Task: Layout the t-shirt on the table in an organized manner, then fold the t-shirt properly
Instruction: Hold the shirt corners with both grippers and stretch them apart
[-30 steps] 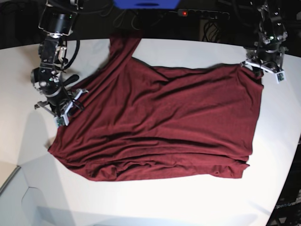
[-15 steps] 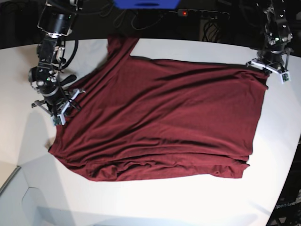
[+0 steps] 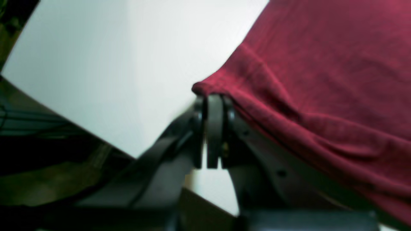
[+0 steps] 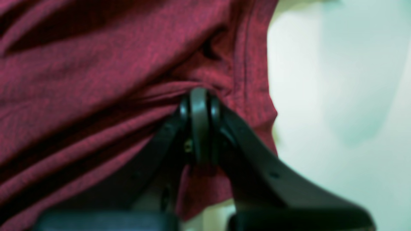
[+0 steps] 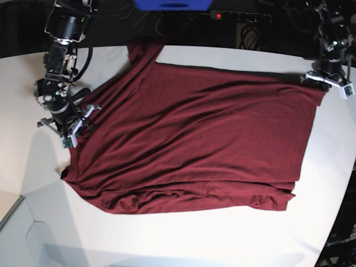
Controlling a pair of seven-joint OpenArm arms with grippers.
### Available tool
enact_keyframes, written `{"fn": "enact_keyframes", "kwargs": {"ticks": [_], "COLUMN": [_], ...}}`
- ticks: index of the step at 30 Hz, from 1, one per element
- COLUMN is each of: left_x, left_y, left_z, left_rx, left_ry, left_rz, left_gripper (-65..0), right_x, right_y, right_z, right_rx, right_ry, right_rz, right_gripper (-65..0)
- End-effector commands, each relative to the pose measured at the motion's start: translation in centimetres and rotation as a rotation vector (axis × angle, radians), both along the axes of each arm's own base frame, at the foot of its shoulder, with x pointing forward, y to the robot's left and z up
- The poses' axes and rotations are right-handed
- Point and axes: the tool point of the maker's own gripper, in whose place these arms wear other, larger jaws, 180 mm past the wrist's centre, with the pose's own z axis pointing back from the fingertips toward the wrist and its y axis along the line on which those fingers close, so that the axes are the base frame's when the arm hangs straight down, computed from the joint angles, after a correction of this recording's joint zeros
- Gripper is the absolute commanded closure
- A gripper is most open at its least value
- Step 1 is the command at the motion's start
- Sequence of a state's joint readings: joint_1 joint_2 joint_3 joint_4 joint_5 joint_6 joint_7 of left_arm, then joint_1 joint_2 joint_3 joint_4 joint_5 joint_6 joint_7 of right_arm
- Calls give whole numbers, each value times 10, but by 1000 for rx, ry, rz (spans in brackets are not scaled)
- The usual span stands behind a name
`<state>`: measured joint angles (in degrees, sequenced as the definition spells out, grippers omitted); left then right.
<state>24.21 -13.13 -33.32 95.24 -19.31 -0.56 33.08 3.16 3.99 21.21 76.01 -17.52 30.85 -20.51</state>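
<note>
The t-shirt (image 5: 189, 144) lay spread across the middle of the counter (image 5: 167, 239), with bare counter before it, toward the camera, and to either side. One sleeve (image 5: 142, 53) reached past the t-shirt's far edge to the back rim of the counter. In the base view the right hand (image 5: 75, 125) sat at the t-shirt's left edge, closed on the cloth there. The left hand (image 5: 329, 79) sat at the t-shirt's far right corner, pinching that corner near the counter's back rim.
</note>
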Motion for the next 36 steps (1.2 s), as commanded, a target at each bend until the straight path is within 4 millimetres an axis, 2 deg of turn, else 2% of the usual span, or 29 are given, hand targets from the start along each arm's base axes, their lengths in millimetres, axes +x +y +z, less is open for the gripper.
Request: {"fn": "enact_keyframes", "kwargs": {"ticks": [1, 6, 9, 11, 16, 19, 28, 30, 32, 34, 36], "left_x": [6, 5, 11, 8, 1, 2, 1, 15, 38, 65, 98], "left_y": [4, -3, -3, -3, -5, -7, 12, 14, 13, 2, -17], "left_z": [15, 14, 15, 8, 3, 11, 48, 60, 73, 81, 77], "left_rx": [30, 2, -5, -20, -34, -22, 36, 33, 23, -7, -64], "left_ry": [-30, 9, 9, 37, 72, 56, -32, -91, -158, -215, -242], "left_rz": [-8, -15, -14, -8, -7, -19, 37, 55, 58, 42, 10], "left_gripper": [-4, -5, -19, -65, -232, -271, -271, -271, -271, -271, -271], "right_x": [2, 3, 3, 3, 4, 9, 20, 25, 37, 44, 54], "right_y": [-6, -6, -6, -6, -6, -10, -13, -11, -10, -10, -8], "right_z": [3, 5, 5, 5, 6, 21, 55, 59, 67, 66, 65], "right_rx": [-21, -22, -22, -22, -24, -45, -84, -84, -79, -68, -49], "right_ry": [6, 2, 2, 2, -2, -39, -127, -141, -160, -158, -154], "right_rz": [-4, -4, -4, -4, -4, -3, 1, 5, 4, 1, 0], "right_gripper": [-19, -19, -19, -19, -19, -19, -19, -19, -19, -19, -19]}}
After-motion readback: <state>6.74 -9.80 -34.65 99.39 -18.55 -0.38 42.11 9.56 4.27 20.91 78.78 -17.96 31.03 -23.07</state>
